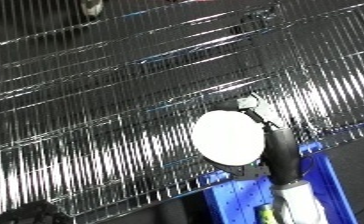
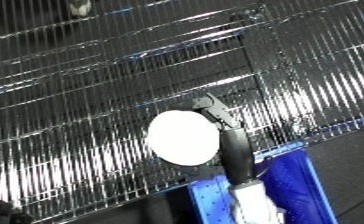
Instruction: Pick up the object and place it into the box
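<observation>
A white round disc (image 1: 228, 138) is held up in front of a wire shelf, just above the blue bin (image 1: 330, 176). My right hand (image 2: 233, 148) sits at the disc's right edge. Its black fingers (image 2: 215, 108) curl over the upper right rim, so the hand is shut on the disc. The white forearm (image 2: 252, 202) rises from the lower edge over the bin. The disc hides the palm side of the hand. My left hand shows in part at the lower left corner of both views.
Chrome wire shelving (image 1: 116, 100) fills most of both views, tilted across the picture. A small pale object (image 1: 91, 7) lies on the shelf at the top left. Dark floor shows beside the bin at the lower right.
</observation>
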Motion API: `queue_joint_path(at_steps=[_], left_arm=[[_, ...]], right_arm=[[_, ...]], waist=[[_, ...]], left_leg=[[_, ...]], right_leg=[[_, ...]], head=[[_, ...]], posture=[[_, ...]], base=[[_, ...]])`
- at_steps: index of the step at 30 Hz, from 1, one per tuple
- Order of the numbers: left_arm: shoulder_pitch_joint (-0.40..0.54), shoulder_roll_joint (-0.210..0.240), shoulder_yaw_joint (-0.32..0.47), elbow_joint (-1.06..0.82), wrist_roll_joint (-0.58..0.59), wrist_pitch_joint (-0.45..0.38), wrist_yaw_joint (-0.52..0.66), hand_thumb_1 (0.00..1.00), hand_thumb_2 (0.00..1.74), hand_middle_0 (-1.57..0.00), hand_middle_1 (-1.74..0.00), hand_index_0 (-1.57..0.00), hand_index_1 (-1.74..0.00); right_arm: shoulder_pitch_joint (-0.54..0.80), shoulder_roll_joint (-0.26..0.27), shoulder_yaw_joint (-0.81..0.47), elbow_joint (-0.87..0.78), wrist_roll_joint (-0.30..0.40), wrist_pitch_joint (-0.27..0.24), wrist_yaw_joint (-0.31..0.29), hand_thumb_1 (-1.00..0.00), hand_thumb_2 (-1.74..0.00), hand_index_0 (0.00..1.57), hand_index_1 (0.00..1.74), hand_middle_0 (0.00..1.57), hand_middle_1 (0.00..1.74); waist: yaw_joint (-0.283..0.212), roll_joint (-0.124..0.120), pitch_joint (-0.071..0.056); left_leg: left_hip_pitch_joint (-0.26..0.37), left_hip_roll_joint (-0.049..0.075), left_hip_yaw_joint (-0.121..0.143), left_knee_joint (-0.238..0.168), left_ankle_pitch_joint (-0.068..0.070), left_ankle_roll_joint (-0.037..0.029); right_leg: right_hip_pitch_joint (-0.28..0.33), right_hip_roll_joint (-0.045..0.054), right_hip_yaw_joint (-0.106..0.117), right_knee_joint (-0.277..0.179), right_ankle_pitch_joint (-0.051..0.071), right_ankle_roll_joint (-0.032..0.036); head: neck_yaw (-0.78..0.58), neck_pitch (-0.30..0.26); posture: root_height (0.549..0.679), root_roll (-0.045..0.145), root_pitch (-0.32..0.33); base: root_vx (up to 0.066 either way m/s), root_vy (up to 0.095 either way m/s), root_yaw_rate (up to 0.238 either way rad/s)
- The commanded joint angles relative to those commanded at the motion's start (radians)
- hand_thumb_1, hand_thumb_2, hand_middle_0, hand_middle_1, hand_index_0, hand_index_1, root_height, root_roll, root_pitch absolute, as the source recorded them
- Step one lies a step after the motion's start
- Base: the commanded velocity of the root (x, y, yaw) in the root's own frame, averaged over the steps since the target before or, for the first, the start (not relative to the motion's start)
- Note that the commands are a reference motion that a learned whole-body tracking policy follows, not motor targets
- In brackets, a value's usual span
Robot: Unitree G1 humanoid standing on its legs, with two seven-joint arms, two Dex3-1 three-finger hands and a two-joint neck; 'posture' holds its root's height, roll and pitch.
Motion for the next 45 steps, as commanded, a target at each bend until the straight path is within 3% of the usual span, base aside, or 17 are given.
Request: queue_joint_path(at_steps=[5, 12, 20, 25, 32, 45], left_arm=[[0.015, 0.002, 0.022, 0.004, 0.002, 0.005, -0.012, 1.0, 1.74, -1.57, -1.74, -1.57, -1.74], [0.022, 0.002, 0.03, 0.002, 0.006, 0.01, -0.018, 1.0, 1.74, -1.57, -1.74, -1.57, -1.74], [0.099, 0.035, 0.101, -0.045, -0.018, 0.024, -0.047, 1.0, 1.74, -1.57, -1.74, -1.57, -1.74], [0.125, 0.028, 0.109, -0.043, -0.028, 0.0, -0.051, 1.0, 1.74, -1.57, -1.74, -1.57, -1.74], [0.149, 0.0, 0.108, -0.04, -0.044, -0.033, -0.054, 1.0, 1.74, -1.57, -1.74, -1.57, -1.74], [0.151, -0.03, 0.081, -0.026, -0.056, -0.07, -0.041, 1.0, 1.74, -1.57, -1.74, -1.57, -1.74]], right_arm=[[0.057, -0.004, -0.034, -0.042, 0.006, -0.022, -0.01, -0.85, -1.48, 1.33, 1.48, 1.33, 1.48], [0.083, -0.004, -0.048, -0.053, 0.006, -0.033, -0.016, -0.85, -1.48, 1.33, 1.48, 1.33, 1.48], [0.338, -0.033, -0.179, -0.112, 0.036, -0.141, -0.105, -0.85, -1.48, 1.33, 1.48, 1.33, 1.48], [0.407, -0.044, -0.232, -0.101, 0.062, -0.175, -0.106, -0.85, -1.48, 1.33, 1.48, 1.33, 1.48], [0.5, -0.058, -0.285, -0.075, 0.074, -0.224, -0.123, -0.85, -1.48, 1.33, 1.48, 1.33, 1.48], [0.528, -0.073, -0.295, -0.018, 0.118, -0.285, -0.075, -0.2, -0.35, 0.31, 0.35, 0.31, 0.35]], waist=[[-0.021, -0.007, 0.0], [-0.028, -0.008, 0.0], [-0.115, -0.011, 0.0], [-0.153, -0.001, 0.0], [-0.198, 0.026, 0.0], [-0.233, 0.052, 0.0]], left_leg=[[0.025, 0.011, 0.01, 0.002, -0.011, 0.0009], [0.034, 0.014, 0.015, 0.002, -0.014, 0.002], [0.099, 0.045, 0.06, -0.002, -0.05, 0.017], [0.128, 0.052, 0.085, -0.018, -0.054, 0.0132], [0.163, 0.05, 0.117, -0.059, -0.043, 0.0076], [0.191, 0.04, 0.139, -0.098, -0.032, 0.0007]], right_leg=[[0.026, 0.0033, 0.013, -0.013, 0.004, 0.0017], [0.034, 0.0053, 0.019, -0.017, 0.005, 0.002], [0.093, 0.0349, 0.073, -0.051, 0.003, 0.0012], [0.112, 0.0381, 0.092, -0.071, 0.002, -0.0019], [0.121, 0.0414, 0.116, -0.1, 0.004, -0.005], [0.122, 0.0473, 0.135, -0.124, 0.006, -0.0095]], head=[[0.009, -0.003], [0.038, -0.009], [0.266, -0.013], [0.322, -0.019], [0.381, -0.016], [0.454, -0.006]], posture=[[0.615, 0.046, 0.101], [0.616, 0.047, 0.097], [0.623, 0.053, 0.079], [0.627, 0.064, 0.073], [0.63, 0.081, 0.075], [0.632, 0.095, 0.08]], base=[[-0.007, -0.015, -0.16], [-0.004, -0.002, -0.045], [-0.067, 0.009, -0.445], [-0.024, 0.048, -0.193], [-0.018, 0.082, -0.125], [-0.027, 0.041, -0.044]])
